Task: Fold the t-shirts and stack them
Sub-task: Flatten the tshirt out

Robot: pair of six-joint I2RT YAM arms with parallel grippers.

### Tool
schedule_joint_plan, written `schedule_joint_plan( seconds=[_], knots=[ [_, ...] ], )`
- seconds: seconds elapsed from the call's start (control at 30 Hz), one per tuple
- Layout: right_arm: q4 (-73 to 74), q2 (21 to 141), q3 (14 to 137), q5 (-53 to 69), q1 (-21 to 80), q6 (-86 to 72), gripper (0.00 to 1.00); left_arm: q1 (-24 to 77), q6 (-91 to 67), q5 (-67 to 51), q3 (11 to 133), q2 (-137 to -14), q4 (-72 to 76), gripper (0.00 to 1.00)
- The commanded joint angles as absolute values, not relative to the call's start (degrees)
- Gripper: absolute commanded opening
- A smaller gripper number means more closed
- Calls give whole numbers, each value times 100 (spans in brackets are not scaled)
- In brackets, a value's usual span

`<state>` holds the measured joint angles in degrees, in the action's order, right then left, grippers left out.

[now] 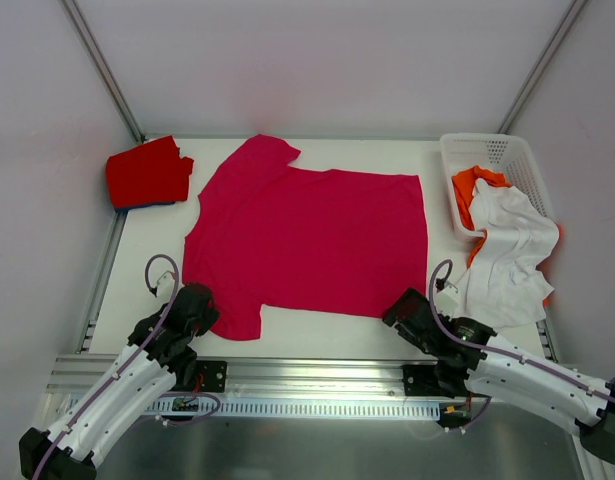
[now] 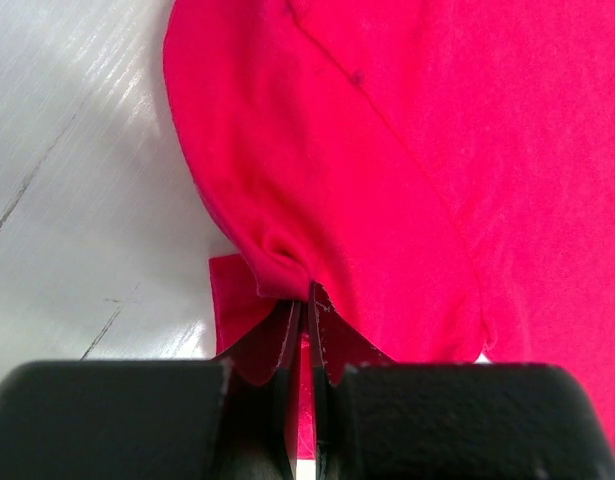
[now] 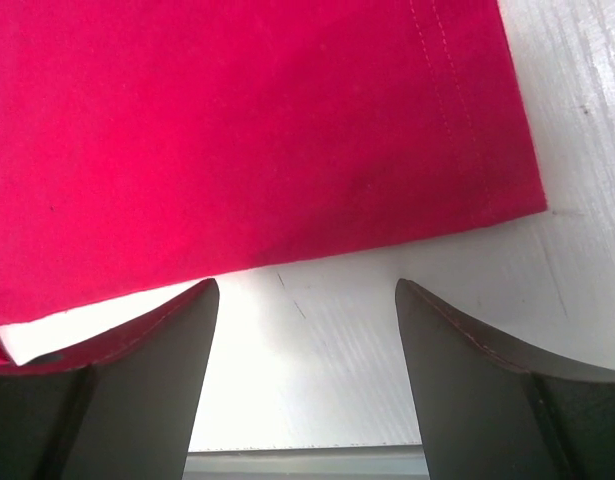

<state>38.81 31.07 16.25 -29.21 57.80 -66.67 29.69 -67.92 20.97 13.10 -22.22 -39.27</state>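
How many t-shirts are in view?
5: crimson t-shirt spread mid-table; red one folded far left, blue one under it; white one and orange one in the basket. More may hide.

No readable text, label, brand, number or sign in any view. Checked crimson-pink t-shirt (image 1: pixel 317 240): plain cloth, stitched hem only. Checked basket (image 1: pixel 449 165): plain white lattice. Arm housings too small in overhead view to show any marking.
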Motion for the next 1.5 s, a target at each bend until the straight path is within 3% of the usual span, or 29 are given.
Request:
schedule_joint_plan(
  seconds=[0.0,0.63,0.8,0.9,0.93,1.0,1.47],
  knots=[
    [3850,3347,1476,-2997,5818,-6803,76,3032,-6689,1969,1230,-2162,-3867,0],
    [3270,4500,1696,-3454,5801,-6600,73,3032,-6680,1969,1222,-2180,-3850,0],
    [3199,4632,1705,-3445,5783,-6574,61,3032,-6671,1960,1222,-2180,-3841,0],
    [3182,4579,1679,-3454,5801,-6566,46,3032,-6671,1969,1222,-2188,-3832,0],
    [3156,4562,1661,-3454,5783,-6565,25,3032,-6671,1977,1222,-2188,-3832,0],
    [3120,4535,1635,-3463,5792,-6522,0,3032,-6671,1978,1222,-2206,-3832,0],
    [3146,4562,1679,-3480,5783,-6477,0,3032,-6636,2013,1292,-2285,-3788,0]
  ],
)
